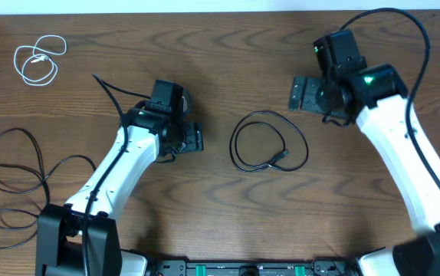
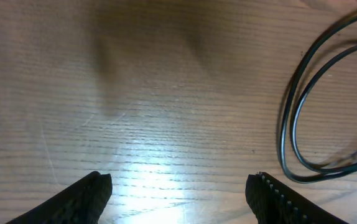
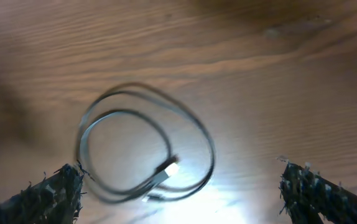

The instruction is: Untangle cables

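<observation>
Black cable lay coiled mid-table, its loop's long axis left-right and its plug pointing right. Left gripper was part open and right gripper spread wide, both empty.

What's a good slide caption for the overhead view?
Part-open left gripper and open right gripper flank a coiled black cable mid-table; white cable and second black cable lie apart at left.

We see a brown wood-grain bench filling the overhead view, a pale strip beyond its far edge, and, in both wrist views, a bright patch of reflected light on its surface.
</observation>
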